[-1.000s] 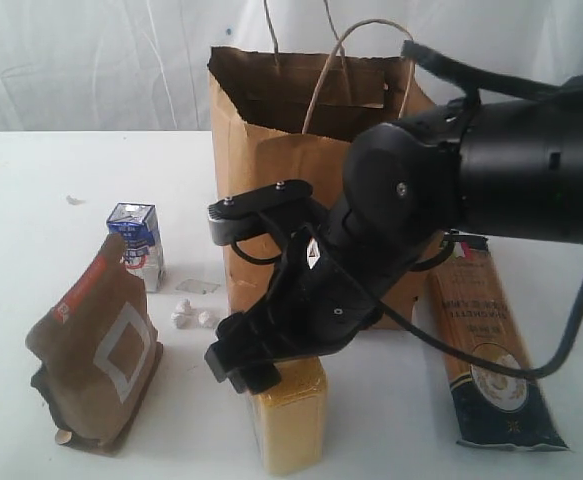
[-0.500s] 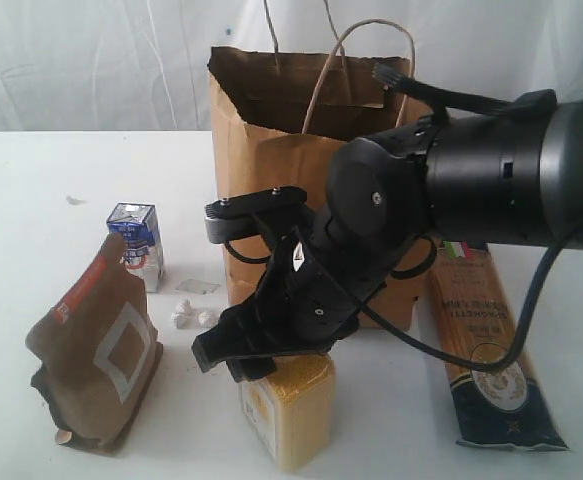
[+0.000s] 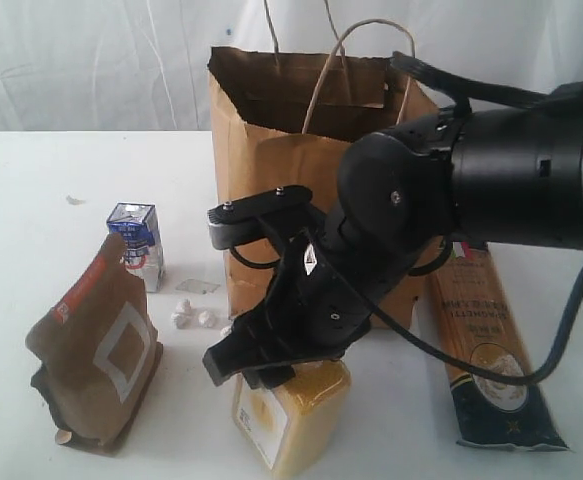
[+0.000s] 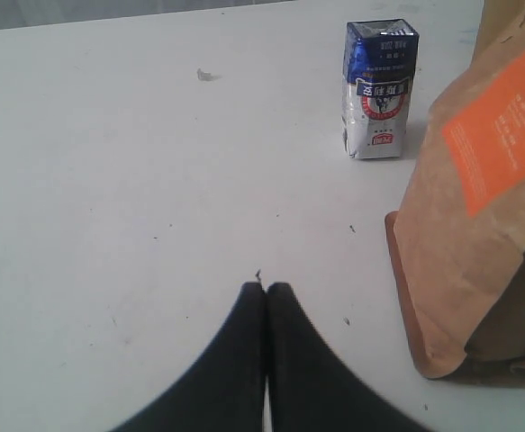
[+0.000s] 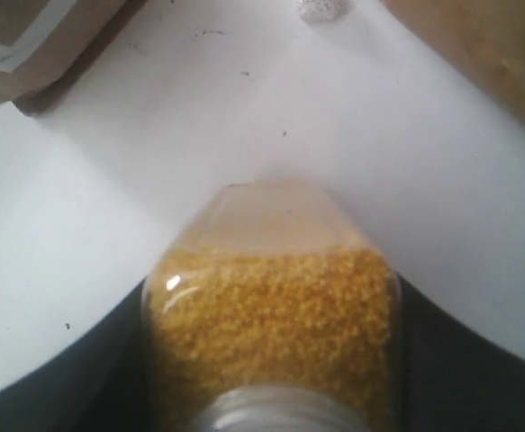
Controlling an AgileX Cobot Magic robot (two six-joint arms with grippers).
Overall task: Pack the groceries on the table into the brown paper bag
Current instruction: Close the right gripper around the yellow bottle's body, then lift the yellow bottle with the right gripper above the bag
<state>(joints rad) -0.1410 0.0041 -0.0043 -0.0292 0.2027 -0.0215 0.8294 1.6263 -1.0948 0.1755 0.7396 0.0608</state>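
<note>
My right gripper [image 3: 269,368] is shut on the yellow-grain bottle [image 3: 291,415], which leans tilted at the table's front, just before the brown paper bag [image 3: 271,160]. In the right wrist view the bottle [image 5: 271,333] fills the gap and both jaws press on its sides. The brown pouch [image 3: 101,340] stands at the front left, with the small blue-white carton [image 3: 136,240] behind it. The long pasta pack [image 3: 491,350] lies flat to the right of the bag. My left gripper [image 4: 266,286] is shut and empty over bare table [image 4: 109,180], near the pouch [image 4: 487,216] and carton [image 4: 379,90].
The bag stands open at the top with its loop handles [image 3: 351,60] upright. Small white scraps [image 3: 193,315] lie between the carton and the bag. The right arm's bulky body [image 3: 511,170] hides the bag's right side. A white curtain closes off the back.
The right jaws have closed in on the bottle. The bottle has tipped from upright to tilted and its top has shifted a little right. The left gripper stays shut.
</note>
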